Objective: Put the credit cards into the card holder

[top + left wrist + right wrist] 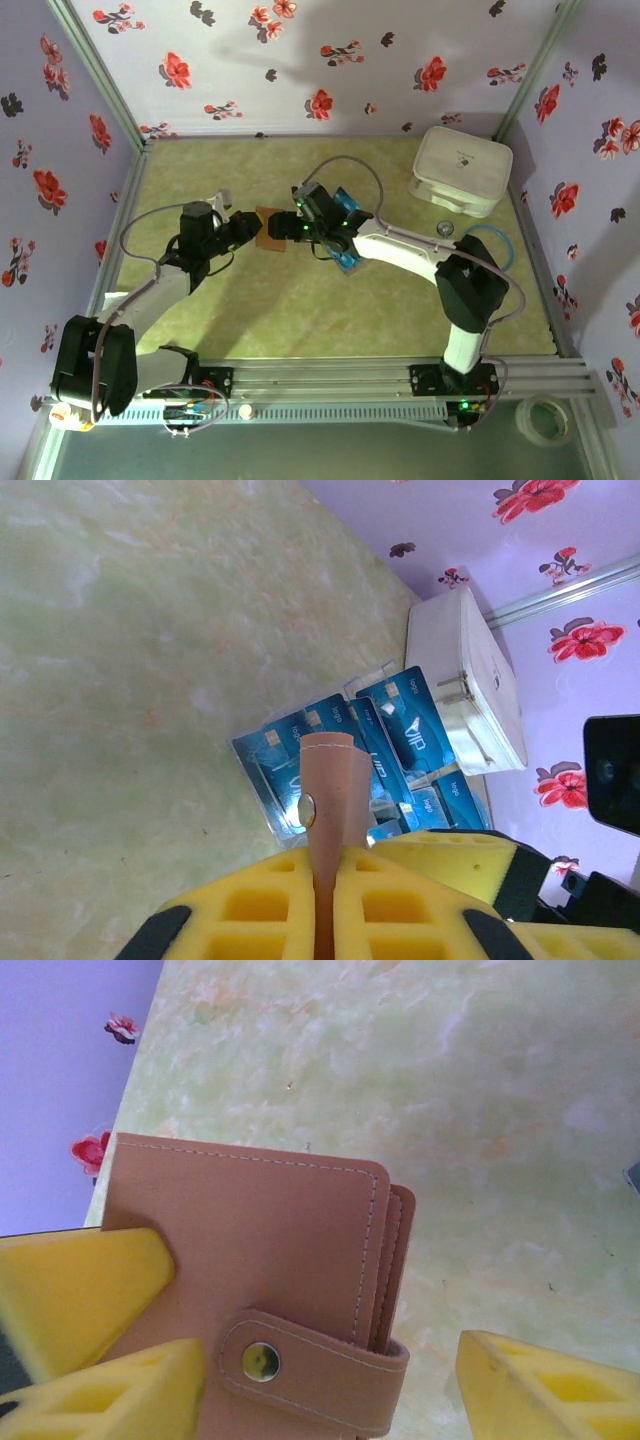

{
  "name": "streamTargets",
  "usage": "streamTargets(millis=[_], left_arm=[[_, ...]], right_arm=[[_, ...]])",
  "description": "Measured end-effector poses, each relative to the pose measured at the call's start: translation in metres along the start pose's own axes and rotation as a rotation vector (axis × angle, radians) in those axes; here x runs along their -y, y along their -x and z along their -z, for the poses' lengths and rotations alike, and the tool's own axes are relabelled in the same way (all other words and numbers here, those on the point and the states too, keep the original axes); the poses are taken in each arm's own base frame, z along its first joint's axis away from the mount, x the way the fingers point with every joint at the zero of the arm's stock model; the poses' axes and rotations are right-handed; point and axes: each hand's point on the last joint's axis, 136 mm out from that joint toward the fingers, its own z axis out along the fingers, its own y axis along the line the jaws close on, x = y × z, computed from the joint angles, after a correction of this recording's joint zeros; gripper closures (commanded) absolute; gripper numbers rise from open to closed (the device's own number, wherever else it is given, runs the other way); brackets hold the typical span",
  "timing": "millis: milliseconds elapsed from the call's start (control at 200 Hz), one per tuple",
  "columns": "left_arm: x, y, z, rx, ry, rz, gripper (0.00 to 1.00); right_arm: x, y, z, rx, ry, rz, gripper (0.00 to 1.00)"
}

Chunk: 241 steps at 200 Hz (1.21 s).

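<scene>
purple walls [300, 60] printed with red and dark flowers close in a pale green marbled table [300, 320] on three sides. from the near edge the left arm [150, 290] and the right arm [420, 250] both reach in and meet over the middle of the table. a white rounded box [462, 170] sits in the far right corner, well apart from both grippers.

the credit cards [350, 262] lie on the table in a loose blue fan under the right arm's wrist, just right of the meeting point. the left wrist view shows them overlapping, with pale markings facing up, between the card holder and the white box.

the card holder [271, 229], brown and folded shut, is held between the two grippers at the table's middle. the left gripper [243, 228] is clamped tight on it: in its own view the yellow fingers [260, 910] pinch the holder edge-on, leaving no gap beside the leather. the right gripper [296, 228] stands wide on the holder's right side. in the right wrist view one yellow finger [110, 1395] sits beside the strap, and whether it touches i cannot tell. the other finger is clear of the leather, with bare table showing between them.

a strap wraps the holder's open edge, fastened by a small metal snap [261, 1362].
</scene>
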Motion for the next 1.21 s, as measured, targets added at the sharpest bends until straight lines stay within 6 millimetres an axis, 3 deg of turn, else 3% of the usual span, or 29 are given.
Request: streamTargets(millis=[240, 515, 665, 760, 845, 950, 1055, 1205], left_arm=[[-0.004, 0.001, 0.0, 0.007, 0.02, 0.008, 1.0], [-0.007, -0.004, 0.0, -0.006, 0.034, 0.013, 1.0], [-0.001, 0.0, 0.003, 0.012, 0.021, 0.006, 1.0], [-0.001, 0.001, 0.003, 0.014, 0.019, 0.005, 1.0], [-0.001, 0.002, 0.003, 0.019, 0.021, 0.005, 1.0], [-0.001, 0.002, 0.003, 0.019, 0.022, 0.005, 1.0], [-0.001, 0.002, 0.003, 0.02, 0.022, 0.005, 1.0], [-0.001, 0.002, 0.003, 0.021, 0.023, 0.005, 1.0]], right_arm=[[0.004, -0.004, -0.012, -0.006, -0.041, 0.025, 0.36], [0.016, -0.006, -0.007, 0.029, -0.127, 0.046, 0.4], [0.072, -0.018, 0.013, 0.013, -0.293, 0.024, 0.4], [0.087, -0.023, 0.027, 0.013, -0.32, 0.009, 0.38], [0.081, -0.023, 0.043, 0.025, -0.287, 0.003, 0.37], [0.058, -0.012, 0.052, 0.057, -0.192, -0.008, 0.35], [0.04, -0.005, 0.048, 0.059, -0.1, -0.032, 0.35], [0.031, -0.008, 0.029, 0.025, -0.039, -0.068, 0.37]])
